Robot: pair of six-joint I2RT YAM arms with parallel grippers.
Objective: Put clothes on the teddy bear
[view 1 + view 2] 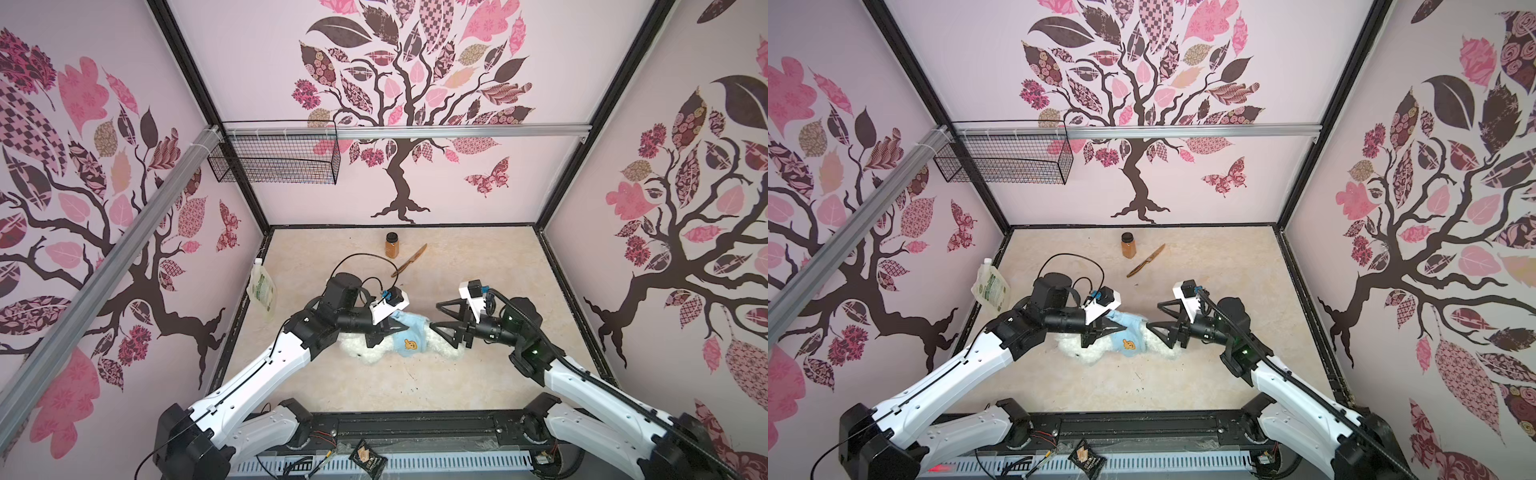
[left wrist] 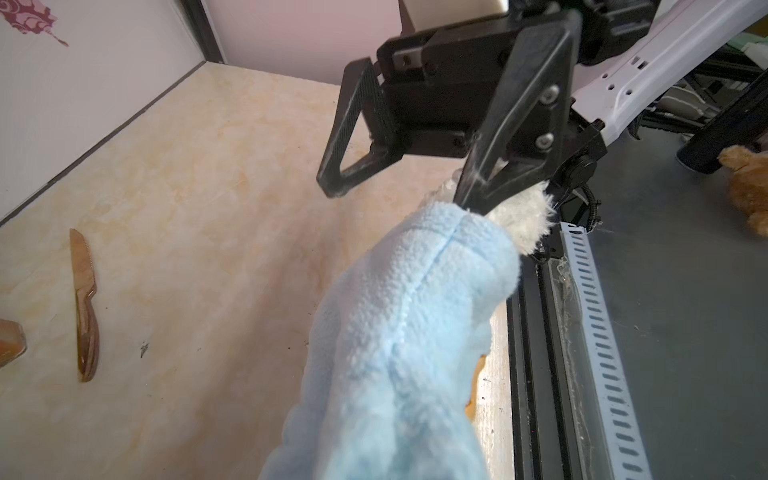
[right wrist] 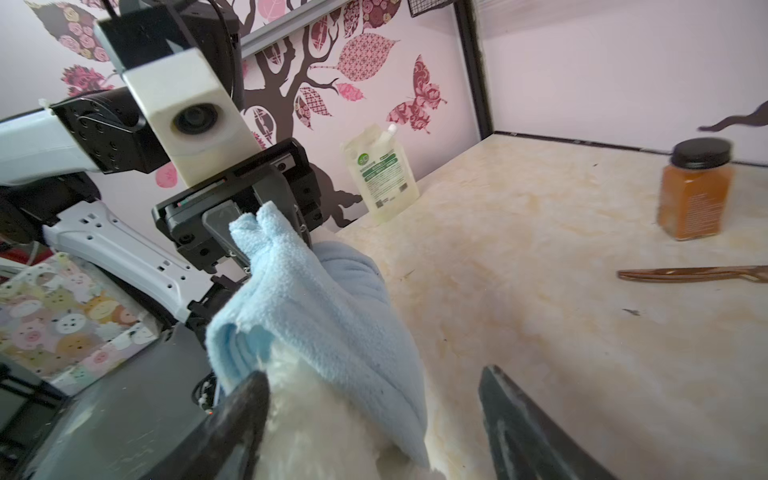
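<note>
Teddy bear: is held up off the table between the two arms, long axis running side to side in both top views; cannot tell which end is the head. Wears the light blue shirt bunched around the middle, bear-face print up.

Left gripper: clamped tight on a raised fold of the shirt, holding it up off the body. Right gripper: jaws wide apart, gripping nothing, fingers straddling white fur at the bear's right-hand end; touching, with one finger, fur poking out of a shirt opening in the left wrist view.

Lies straight ahead of the open pincer, in line with the long axis. Probably best closed there and drawn away from the left hold, to stretch the shirt along the body. Right arm free, and as near as the left.

Counted: one teddy bear, one shirt, two grippers, one amber jar, one wooden knife, one pouch, one wire basket.
</note>
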